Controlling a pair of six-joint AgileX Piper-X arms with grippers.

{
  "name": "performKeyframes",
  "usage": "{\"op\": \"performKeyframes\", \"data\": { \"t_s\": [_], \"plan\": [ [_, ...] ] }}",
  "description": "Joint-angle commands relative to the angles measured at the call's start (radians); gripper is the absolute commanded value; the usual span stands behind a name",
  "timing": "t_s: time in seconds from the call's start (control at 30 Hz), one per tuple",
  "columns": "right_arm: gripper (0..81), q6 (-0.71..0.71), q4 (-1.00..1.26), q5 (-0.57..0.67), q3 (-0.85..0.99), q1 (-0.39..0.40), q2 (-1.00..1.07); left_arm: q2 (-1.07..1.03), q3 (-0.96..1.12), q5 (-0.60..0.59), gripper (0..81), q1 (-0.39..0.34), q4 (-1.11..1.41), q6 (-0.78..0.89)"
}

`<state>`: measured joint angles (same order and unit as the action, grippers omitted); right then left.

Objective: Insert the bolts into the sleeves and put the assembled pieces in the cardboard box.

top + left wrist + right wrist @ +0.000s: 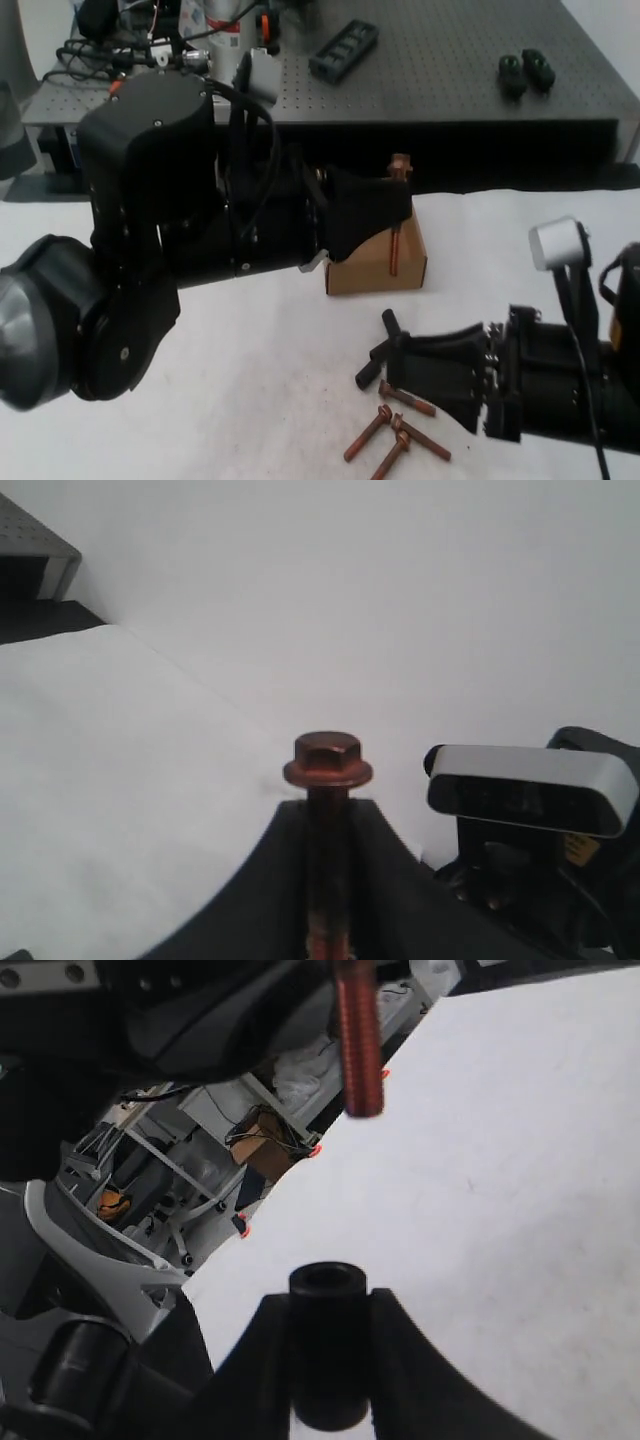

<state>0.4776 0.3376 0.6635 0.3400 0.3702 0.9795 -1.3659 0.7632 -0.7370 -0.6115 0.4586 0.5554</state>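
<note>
In the high view, the left gripper (392, 215) is held out level in front of the cardboard box (370, 272), clamped on a copper bolt (397, 250) that stands upright, head up. Lower and nearer, the right gripper (400, 355) is extended low over the white cloth (250, 340) and closed on a black sleeve (390, 323), with loose bolts (407, 399) lying just beside it. In the left wrist view, the bolt (328, 762) is seen pinched along its shank, with only the head standing proud; a slip or tilt is judged possible if the tip is pressed against the sleeve's rim. In the right wrist view, the sleeve (328, 1360) is gripped upright with its bore open, while the bolt's threaded end hangs above it, apart and not visibly in line with the bore. If that offset is left uncorrected during a descent, the thread would likely be jammed on the rim or the sleeve knocked askew.
</note>
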Motion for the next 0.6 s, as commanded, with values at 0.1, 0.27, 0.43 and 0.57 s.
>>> {"op": "performKeyframes", "data": {
  "t_s": [0.1, 0.27, 0.43, 0.57],
  "plan": [
    [1.0, 0.016, 0.111, -0.04, 0.004, 0.005, 0.041, 0.011, 0.003, -0.038, 0.7, -0.001, 0.035, 0.04],
    [1.0, 0.016, 0.141, -0.095, 0.004, 0.005, 0.041, 0.011, 0.003, -0.035, 0.7, -0.001, 0.032, 0.046],
    [1.0, 0.001, 0.175, -0.116, 0.004, 0.005, 0.041, 0.011, 0.003, -0.035, 0.7, -0.001, 0.029, 0.046],
    [1.0, -0.003, 0.218, -0.132, 0.004, 0.005, 0.041, 0.011, 0.003, -0.037, 0.7, -0.001, 0.023, 0.046]
  ]
}}
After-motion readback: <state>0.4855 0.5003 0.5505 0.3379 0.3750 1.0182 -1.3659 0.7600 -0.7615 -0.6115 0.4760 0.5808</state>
